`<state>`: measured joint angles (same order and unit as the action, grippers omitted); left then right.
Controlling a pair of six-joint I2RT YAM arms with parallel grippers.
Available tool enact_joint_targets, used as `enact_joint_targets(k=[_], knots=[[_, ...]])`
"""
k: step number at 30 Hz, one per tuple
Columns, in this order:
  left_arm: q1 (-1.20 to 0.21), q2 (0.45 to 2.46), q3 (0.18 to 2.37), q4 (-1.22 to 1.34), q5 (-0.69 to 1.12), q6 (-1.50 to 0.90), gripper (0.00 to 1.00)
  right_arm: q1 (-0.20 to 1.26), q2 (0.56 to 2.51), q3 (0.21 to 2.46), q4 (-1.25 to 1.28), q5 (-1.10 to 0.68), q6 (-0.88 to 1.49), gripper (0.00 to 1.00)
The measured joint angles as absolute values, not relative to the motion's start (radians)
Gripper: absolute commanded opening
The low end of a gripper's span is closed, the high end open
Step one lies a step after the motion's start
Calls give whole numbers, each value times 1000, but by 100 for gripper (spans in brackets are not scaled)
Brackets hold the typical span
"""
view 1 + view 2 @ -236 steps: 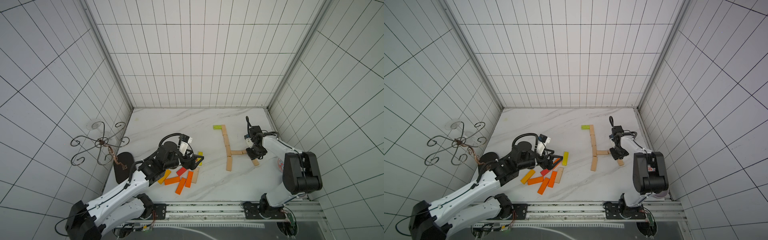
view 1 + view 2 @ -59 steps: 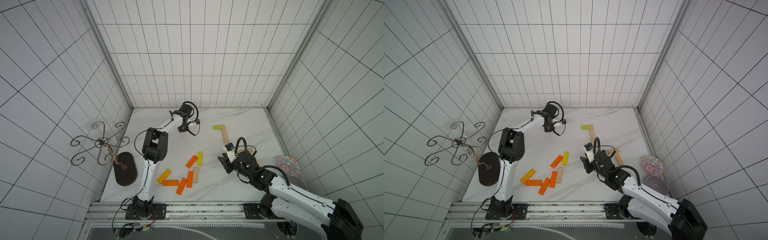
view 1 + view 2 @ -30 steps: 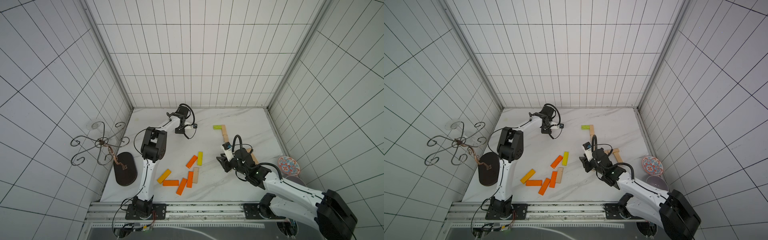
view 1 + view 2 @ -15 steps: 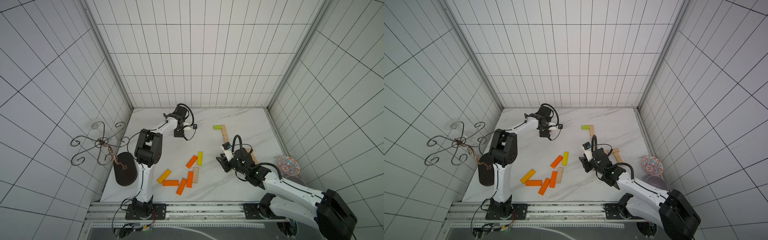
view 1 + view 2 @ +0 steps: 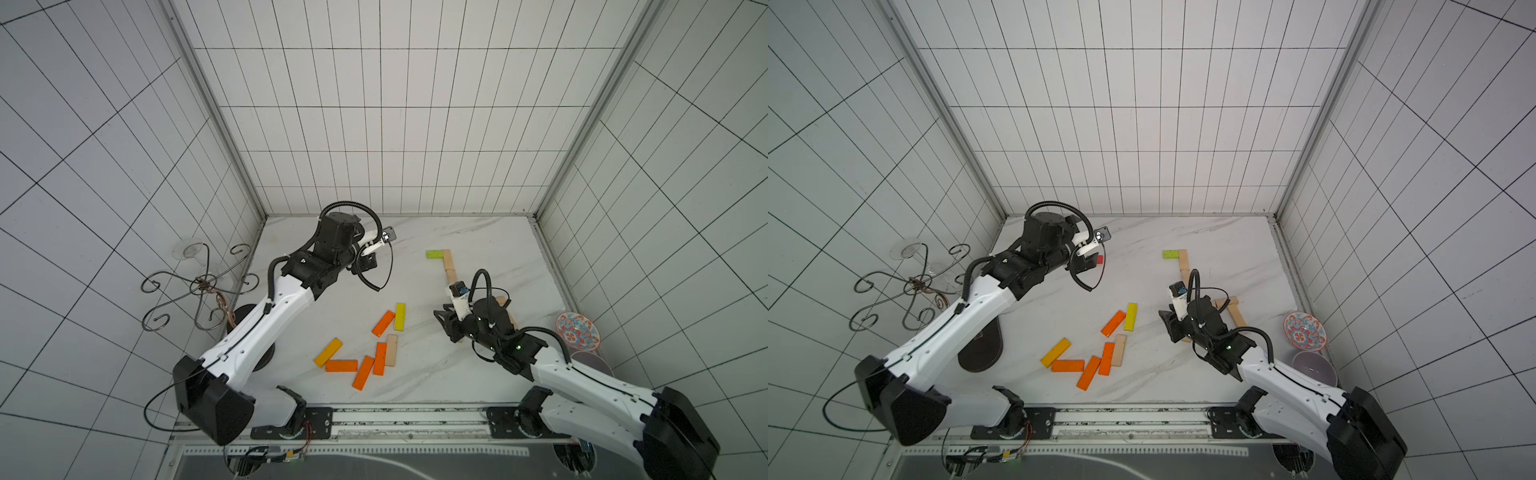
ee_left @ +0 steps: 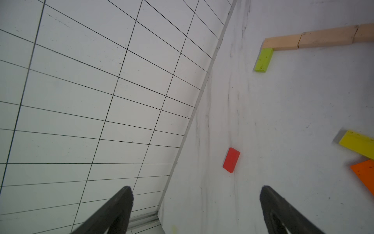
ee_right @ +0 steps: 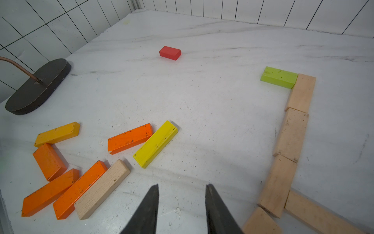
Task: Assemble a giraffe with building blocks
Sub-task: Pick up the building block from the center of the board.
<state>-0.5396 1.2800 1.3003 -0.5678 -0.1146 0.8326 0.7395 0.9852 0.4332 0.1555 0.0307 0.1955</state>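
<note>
**Both claws empty; giraffe partly laid out**

Your left claw [image 6: 196, 189] stands wide open with nothing in it, towards the back left of the table [image 5: 415, 232]. The red block [image 6: 231, 160] lies flat just ahead of it, clear of both fingers.

Your right claw [image 7: 182, 185] is open only narrowly and is also empty. It sits low over bare table between the loose blocks [image 5: 341, 365] and the tan row [image 7: 291, 131].

The tan row runs end to end. The green block [image 7: 279, 77] touches its far end at a right angle, and more tan blocks branch off beside your right claw.

The loose blocks are orange, yellow and one pale. They lie flat in a cluster near the front.
</note>
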Motion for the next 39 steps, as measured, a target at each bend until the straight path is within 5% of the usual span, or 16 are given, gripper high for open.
enact_joint_targets(k=[8, 14, 21, 39], knots=[[-601, 1066, 1184, -604, -179, 388, 63, 855, 985, 434, 159, 67, 252, 39], [-604, 1053, 1125, -691, -172, 102, 62, 896, 985, 434, 159, 86, 288, 39], [-633, 1289, 1007, -781, -31, -110, 59, 915, 968, 433, 160, 97, 309, 39], [-739, 1670, 982, -762, 44, -258, 61, 957, 970, 431, 189, 102, 338, 39]])
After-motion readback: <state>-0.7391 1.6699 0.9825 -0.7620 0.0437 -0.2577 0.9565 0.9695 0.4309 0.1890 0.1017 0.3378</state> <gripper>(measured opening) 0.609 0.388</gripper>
